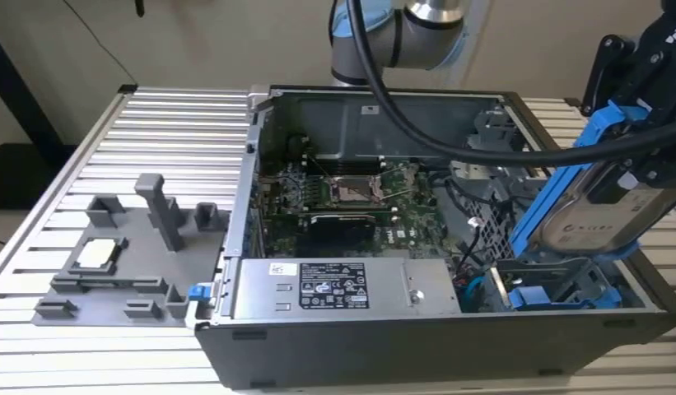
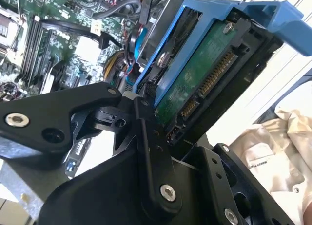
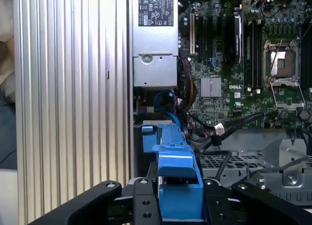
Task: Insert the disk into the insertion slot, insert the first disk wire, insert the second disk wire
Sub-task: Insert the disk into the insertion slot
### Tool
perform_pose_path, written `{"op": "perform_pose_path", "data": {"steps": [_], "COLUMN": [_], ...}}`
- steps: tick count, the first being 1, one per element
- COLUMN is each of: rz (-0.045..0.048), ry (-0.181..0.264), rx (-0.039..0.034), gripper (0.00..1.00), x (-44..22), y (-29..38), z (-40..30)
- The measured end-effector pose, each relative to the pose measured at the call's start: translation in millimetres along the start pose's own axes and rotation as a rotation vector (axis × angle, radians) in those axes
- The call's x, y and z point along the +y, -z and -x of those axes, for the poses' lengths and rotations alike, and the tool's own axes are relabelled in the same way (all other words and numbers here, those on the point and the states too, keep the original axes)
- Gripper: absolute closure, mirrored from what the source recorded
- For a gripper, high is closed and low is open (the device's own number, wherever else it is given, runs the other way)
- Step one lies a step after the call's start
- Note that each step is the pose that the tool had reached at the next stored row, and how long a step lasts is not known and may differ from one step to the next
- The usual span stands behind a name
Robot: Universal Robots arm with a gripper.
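view 1: exterior view
grip: gripper (image 1: pixel 643 144) clamped on the upper part of the disk (image 1: pixel 601 206), which sits in its blue carrier (image 1: pixel 557 189).
disk pose: tilted, lower end just above the insertion slot (image 1: pixel 557 276); not seated.
slot location: near corner of the PC case (image 1: pixel 426 346) on the exterior view's right. The case stands on the slatted table (image 1: pixel 151 123), toward that same edge.
neighbours: power supply (image 1: pixel 327 288) just beside the slot along the near case wall, motherboard (image 1: pixel 349 193) behind it.
view 2: second wrist view
disk underside: green circuit board (image 2: pixel 200 84) faces the camera. The connector row is bare, so no wire is plugged in.
view 3: first wrist view
line of sight: down the carrier edge (image 3: pixel 178 171) toward the case floor, with the perforated bay wall (image 3: pixel 234 161) alongside.
loose leads: blue cable (image 3: pixel 165 101) and black cable (image 3: pixel 219 129) lie near the slot mouth.
doing it well (my read): take out the tilt first and get the carrier rails parallel to the perforated wall. Enter straight and slow with low push force.
risk (my read): a cocked carrier jams on the sheet metal, or a lead gets pinched under the disk.
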State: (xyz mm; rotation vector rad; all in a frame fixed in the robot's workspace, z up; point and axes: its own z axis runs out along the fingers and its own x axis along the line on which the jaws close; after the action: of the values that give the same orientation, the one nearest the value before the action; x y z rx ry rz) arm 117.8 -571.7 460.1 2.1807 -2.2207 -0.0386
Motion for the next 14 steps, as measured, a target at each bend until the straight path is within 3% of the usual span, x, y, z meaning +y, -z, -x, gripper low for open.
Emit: {"op": "perform_pose_path", "data": {"steps": [14], "rz": [0.0], "ry": [0.0], "rx": [0.0001], "gripper": [0.67], "x": [-0.5], "y": [-13.2], "z": [0.2]}}
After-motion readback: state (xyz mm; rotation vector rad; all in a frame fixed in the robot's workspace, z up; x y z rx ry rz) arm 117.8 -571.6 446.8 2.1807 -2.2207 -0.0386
